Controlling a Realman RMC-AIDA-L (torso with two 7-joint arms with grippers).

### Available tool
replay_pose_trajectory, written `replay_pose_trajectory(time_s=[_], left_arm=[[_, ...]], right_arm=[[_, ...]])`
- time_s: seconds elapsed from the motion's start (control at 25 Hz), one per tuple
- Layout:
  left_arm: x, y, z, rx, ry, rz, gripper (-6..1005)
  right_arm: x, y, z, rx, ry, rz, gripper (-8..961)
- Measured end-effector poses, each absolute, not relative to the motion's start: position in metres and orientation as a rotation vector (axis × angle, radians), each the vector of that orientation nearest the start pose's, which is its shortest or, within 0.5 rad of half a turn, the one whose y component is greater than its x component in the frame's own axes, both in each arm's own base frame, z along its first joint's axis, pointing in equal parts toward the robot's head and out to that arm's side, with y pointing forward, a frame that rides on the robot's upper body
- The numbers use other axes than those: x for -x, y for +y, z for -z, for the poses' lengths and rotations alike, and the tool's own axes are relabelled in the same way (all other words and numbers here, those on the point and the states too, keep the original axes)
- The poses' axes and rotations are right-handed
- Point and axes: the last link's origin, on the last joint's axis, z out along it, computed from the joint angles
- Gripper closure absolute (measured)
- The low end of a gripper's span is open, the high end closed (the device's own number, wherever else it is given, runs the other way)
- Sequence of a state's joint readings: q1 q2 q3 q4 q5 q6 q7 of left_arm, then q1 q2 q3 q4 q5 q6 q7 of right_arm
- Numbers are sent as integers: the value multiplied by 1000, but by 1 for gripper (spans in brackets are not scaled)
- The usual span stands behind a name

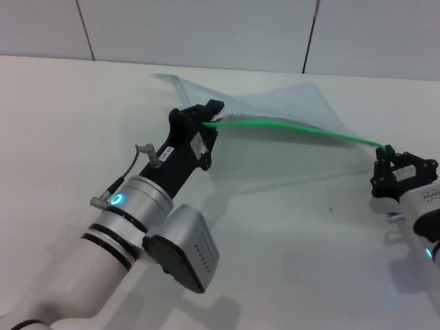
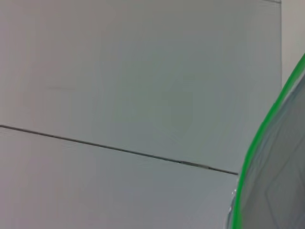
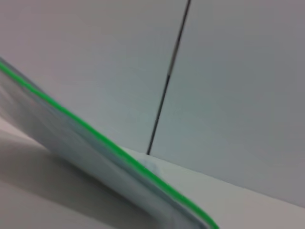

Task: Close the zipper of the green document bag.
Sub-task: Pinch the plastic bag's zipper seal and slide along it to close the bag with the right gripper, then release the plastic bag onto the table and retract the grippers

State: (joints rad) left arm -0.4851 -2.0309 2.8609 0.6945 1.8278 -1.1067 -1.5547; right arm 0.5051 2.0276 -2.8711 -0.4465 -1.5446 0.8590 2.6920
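The green document bag [image 1: 289, 110] is a translucent pale pouch held up off the white table, sagging between my two grippers. Its zipper [image 1: 295, 128], a thin bright green strip, runs along the near edge from one gripper to the other. My left gripper [image 1: 208, 124] is at the zipper's left end and looks shut on it. My right gripper [image 1: 387, 152] pinches the zipper's right end. The left wrist view shows mostly wall, with a curve of the zipper [image 2: 259, 138] and some pouch [image 2: 281, 167]. The right wrist view shows the zipper [image 3: 95, 136] slanting across the wall.
The white table [image 1: 69, 124] stretches around and under the bag. A pale panelled wall [image 1: 206, 27] with dark seams stands right behind it. My left arm's silver forearm [image 1: 137, 206] fills the near left.
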Motion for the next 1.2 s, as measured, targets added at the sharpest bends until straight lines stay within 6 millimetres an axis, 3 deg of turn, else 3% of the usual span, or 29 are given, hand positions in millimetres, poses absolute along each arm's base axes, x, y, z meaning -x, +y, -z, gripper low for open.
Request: replay_pose_trajectory(time_s=[0.32,0.76,0.96,1.2], left_arm=[[209,308,99,1667,775,-54,932],[205,307,96,1664,731,26,752],[202,306,92,1647,706,67,472],[203,307,92,1646,709,61,266]], right_arm=[[-311,334,79,1817,502,-280,827],[-310,333,77,1802,483,-291,432],[-308,331,74,1777,469,-315,285],[-308,331,74,1765,480,-320,165]])
